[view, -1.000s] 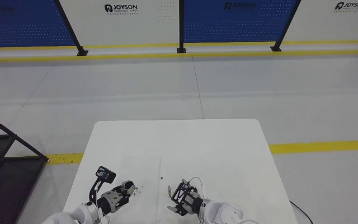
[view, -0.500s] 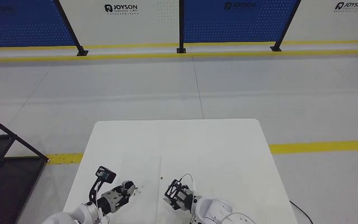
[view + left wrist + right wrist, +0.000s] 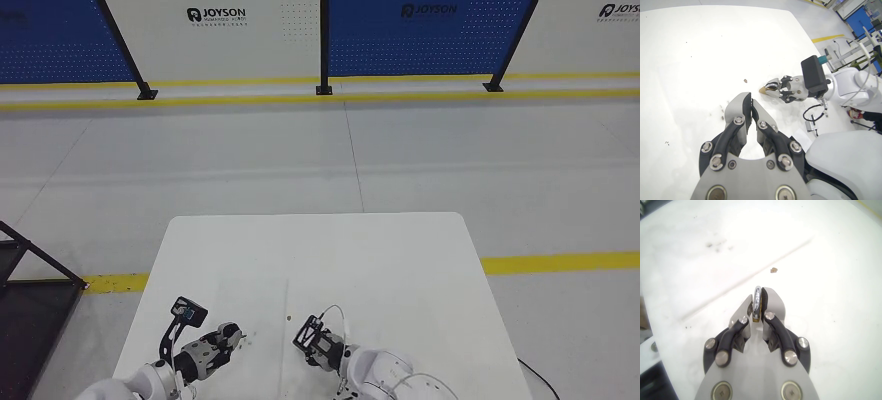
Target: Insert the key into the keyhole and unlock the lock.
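Padlock [image 3: 756, 303] clamped in right end effector [image 3: 758, 293], shifted nearer left end effector [image 3: 751, 97], pinched closed; lining up for insertion.

Brass lock [image 3: 756, 306] pinched in right claw [image 3: 758, 294].
Small padlock: brass body, chrome shackle. Held edge-on between the two fingers, shackle rim uppermost in the right wrist view, one brass corner poking past the fingertips. Low over white bench [image 3: 696, 56]; contact unclear.
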{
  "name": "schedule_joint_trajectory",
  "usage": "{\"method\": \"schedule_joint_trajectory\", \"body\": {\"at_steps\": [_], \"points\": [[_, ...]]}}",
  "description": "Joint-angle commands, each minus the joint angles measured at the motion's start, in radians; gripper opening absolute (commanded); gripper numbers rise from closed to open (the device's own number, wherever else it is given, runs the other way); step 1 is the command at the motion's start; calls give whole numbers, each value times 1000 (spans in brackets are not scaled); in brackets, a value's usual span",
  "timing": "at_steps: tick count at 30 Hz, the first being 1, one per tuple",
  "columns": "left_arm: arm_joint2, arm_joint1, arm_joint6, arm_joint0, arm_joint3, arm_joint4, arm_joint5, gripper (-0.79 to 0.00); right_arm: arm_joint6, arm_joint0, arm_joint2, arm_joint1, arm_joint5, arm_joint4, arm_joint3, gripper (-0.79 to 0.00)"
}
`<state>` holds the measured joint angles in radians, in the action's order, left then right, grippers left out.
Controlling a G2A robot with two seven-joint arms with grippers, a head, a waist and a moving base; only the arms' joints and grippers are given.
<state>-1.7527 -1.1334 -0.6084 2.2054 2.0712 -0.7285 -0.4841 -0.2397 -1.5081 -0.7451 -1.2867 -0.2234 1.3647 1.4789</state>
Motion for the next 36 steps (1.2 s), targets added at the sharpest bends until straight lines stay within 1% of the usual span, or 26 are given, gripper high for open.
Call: {"method": "schedule_joint_trajectory", "body": {"at_steps": [1,3,5,7,9,10,13,17,23,26,36], "points": [[0,0,0,0,0,0,0,-785,26,-12,-27,8,-4,-12,30,-785],[3,0,6,-4,-3,3,3,-785,68,-35,-69,18,-16,-41,73,-785],[16,0,19,-15,-14,25,-3,-785,107,-65,-120,32,-50,-86,119,-785],[25,1,16,-25,-27,69,-29,-785,139,-94,-170,47,-153,-161,173,-785],[24,3,15,-37,-38,111,-41,-785,173,-127,-227,62,-216,-206,223,-785],[27,4,21,-43,-44,129,-45,-785,185,-143,-249,69,-270,-244,243,-785],[35,4,57,-62,-59,160,-59,-785,220,-176,-314,86,-377,-314,290,-785],[63,5,78,-85,-87,236,-117,-785,267,-207,-362,100,-490,-395,324,-785],[102,13,23,-125,-137,411,-214,-785,283,-221,-384,112,-621,-513,320,-785],[117,19,-31,-145,-155,463,-227,-785,263,-219,-398,116,-611,-526,319,-785],[117,19,-31,-145,-155,463,-227,-785,263,-219,-398,116,-611,-526,319,-785]]}}
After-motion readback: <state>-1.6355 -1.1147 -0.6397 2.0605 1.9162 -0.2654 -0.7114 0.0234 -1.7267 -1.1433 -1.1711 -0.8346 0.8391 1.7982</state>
